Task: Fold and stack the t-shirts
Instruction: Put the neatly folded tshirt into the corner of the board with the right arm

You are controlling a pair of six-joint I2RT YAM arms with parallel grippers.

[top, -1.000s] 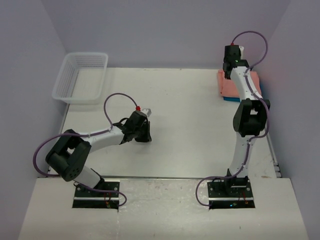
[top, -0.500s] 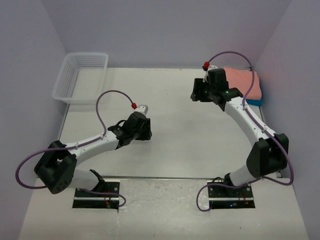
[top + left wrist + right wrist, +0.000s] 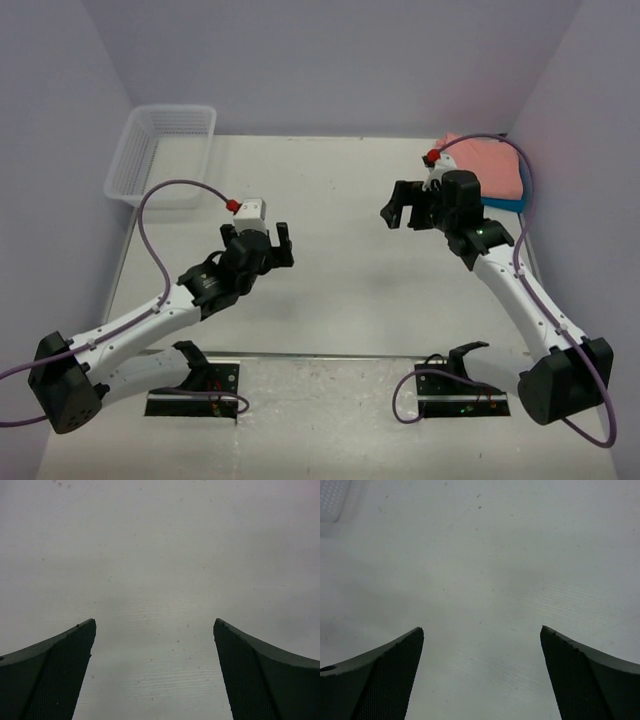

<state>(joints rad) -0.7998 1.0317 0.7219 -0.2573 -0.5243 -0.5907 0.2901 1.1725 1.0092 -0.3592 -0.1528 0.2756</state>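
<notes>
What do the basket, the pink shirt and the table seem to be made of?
The basket looks like white plastic mesh: a grid of small holes shows in its walls. The pink shirt looks like soft, matte cloth: rounded folded edges, no shine. The table seems a hard, smooth, matte white board, faintly speckled; which material, I cannot tell.

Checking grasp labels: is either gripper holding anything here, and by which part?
Nothing is held: left gripper and right gripper both stand open and empty above the table.
</notes>
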